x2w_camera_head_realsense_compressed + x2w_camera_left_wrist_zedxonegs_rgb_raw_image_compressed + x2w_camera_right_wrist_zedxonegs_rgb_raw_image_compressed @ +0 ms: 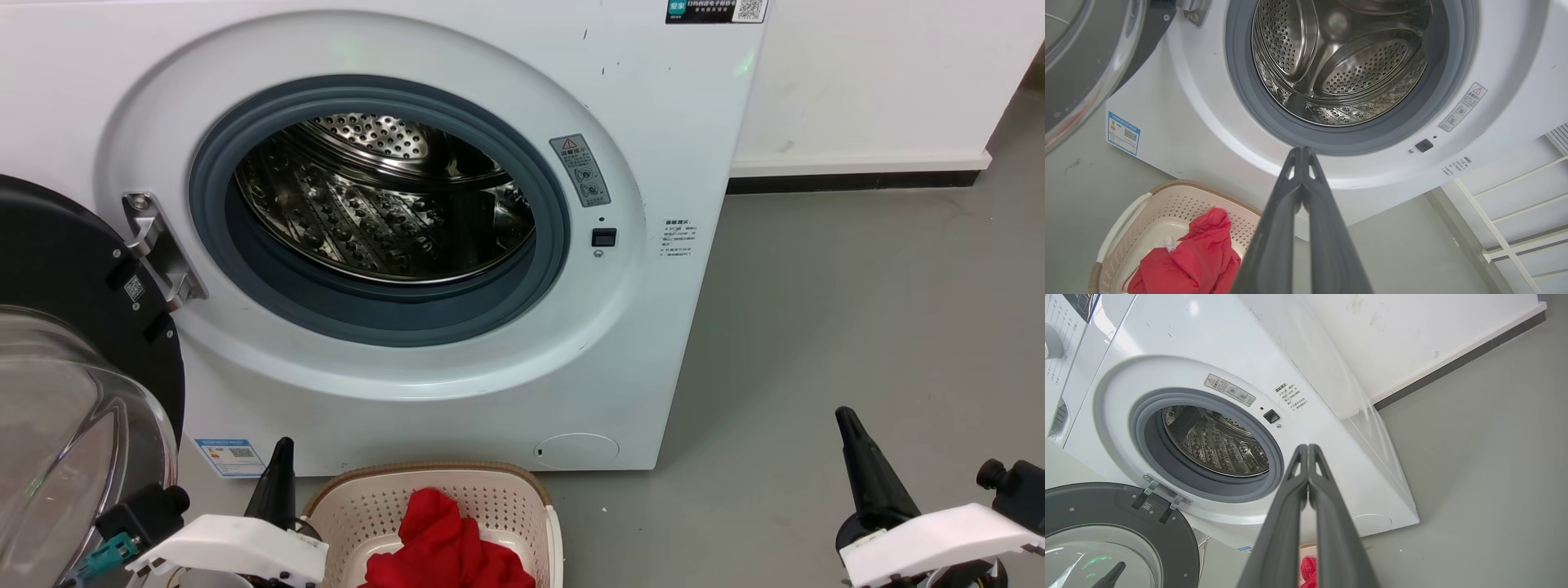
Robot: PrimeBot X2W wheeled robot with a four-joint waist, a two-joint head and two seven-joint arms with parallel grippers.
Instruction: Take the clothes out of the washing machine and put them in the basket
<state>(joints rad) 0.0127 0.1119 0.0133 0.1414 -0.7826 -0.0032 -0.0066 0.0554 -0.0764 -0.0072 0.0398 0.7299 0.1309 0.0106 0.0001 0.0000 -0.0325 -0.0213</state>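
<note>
step: unloading seems finished | clothes (445, 547) in basket (506, 500), bottom centre; drum (384, 204) of washing machine (653, 122) looks bare | left gripper (282, 456) and right gripper (846, 421) closed, empty | next: likely just check drum's hidden floor

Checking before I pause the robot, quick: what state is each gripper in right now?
Left gripper: closed, holding nothing.
Right gripper: closed, holding nothing.

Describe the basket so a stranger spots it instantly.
Find the big white washing machine with its round door standing open. On the grey floor right before it sits the basket. It is low, cream, perforated, brown-rimmed, and holds red clothes.
</note>
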